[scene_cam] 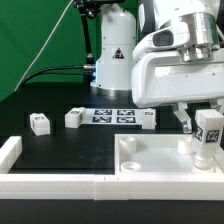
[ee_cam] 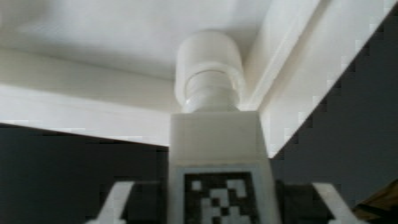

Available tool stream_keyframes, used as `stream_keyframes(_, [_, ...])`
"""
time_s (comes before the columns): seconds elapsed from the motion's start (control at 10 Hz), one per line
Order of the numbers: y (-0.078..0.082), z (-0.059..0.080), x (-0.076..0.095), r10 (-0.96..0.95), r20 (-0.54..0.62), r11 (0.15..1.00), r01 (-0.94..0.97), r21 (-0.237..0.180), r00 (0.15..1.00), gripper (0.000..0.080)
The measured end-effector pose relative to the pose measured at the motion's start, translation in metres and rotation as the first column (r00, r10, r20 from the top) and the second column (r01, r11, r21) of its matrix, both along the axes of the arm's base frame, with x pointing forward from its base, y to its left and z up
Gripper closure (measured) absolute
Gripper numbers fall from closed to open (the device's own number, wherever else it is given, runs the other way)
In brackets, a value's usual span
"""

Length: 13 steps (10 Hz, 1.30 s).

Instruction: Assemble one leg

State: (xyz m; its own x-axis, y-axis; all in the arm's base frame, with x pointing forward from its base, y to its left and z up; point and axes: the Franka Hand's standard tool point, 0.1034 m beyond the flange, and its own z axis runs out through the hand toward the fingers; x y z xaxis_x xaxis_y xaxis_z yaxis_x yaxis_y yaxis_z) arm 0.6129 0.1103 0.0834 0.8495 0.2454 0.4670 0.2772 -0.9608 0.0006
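My gripper (scene_cam: 207,126) is shut on a leg (scene_cam: 208,138), a white block with a marker tag, and holds it upright at the exterior view's right. Its lower end meets the large white panel (scene_cam: 150,158) near the panel's right corner. In the wrist view the leg (ee_cam: 217,150) fills the middle between my fingers (ee_cam: 118,200), and its round peg end points at the panel (ee_cam: 89,85). I cannot tell whether the peg sits in a hole. Three more legs lie on the black table: one (scene_cam: 40,123), a second (scene_cam: 74,118) and a third (scene_cam: 149,119).
The marker board (scene_cam: 108,115) lies between the loose legs, in front of the arm's base (scene_cam: 113,65). A low white wall (scene_cam: 60,185) runs along the front edge, with a short white piece (scene_cam: 10,150) at the exterior view's left.
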Motion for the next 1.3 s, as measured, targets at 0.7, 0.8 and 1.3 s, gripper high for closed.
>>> stream_keyframes(0.7, [0.003, -0.006, -0.001, 0.003, 0.002, 1.0, -0.003, 0.002, 1.0, 0.0508])
stream_keyframes(0.8, [0.004, -0.009, -0.002, 0.004, 0.0, 1.0, -0.004, 0.002, 1.0, 0.0508])
stream_keyframes(1.3, [0.001, -0.016, -0.005, 0.0, 0.001, 1.0, 0.0, 0.003, 1.0, 0.0508])
